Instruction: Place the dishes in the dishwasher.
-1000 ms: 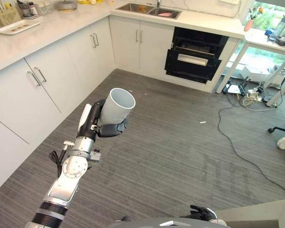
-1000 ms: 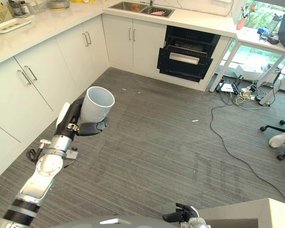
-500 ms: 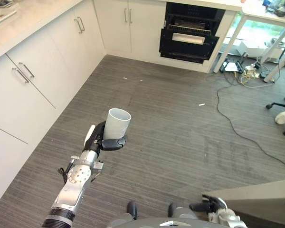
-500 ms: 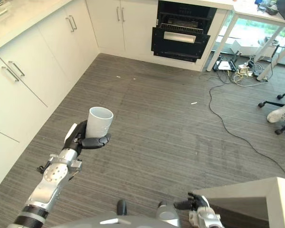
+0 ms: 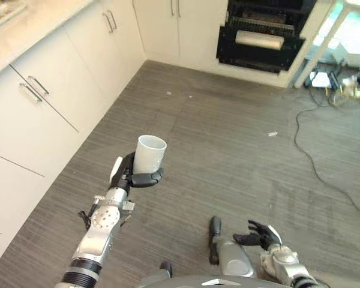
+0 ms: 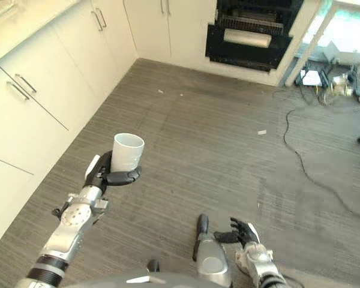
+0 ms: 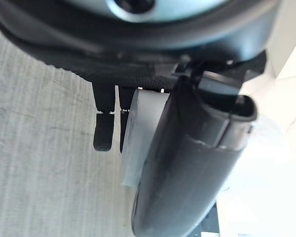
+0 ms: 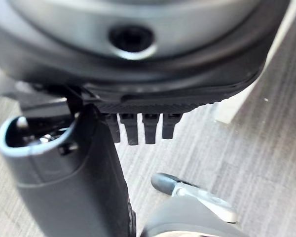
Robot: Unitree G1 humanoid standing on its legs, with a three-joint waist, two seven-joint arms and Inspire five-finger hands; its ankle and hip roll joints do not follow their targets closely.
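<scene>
Carry the cup across the floor to the open dishwasher, mouth up.

The white cup (image 5: 150, 155) sits upright in your left hand (image 5: 131, 175), fingers and thumb wrapped round its lower half, held out over the grey floor (image 5: 228, 156) just off the white cabinets (image 5: 54, 90). The dishwasher (image 5: 261, 36) stands open at the far edge of the floor, well apart. Keep the wrist level while walking so the cup doesn't tip. Your right hand (image 5: 258, 234) hangs low, fingers loosely spread, holding nothing.
</scene>
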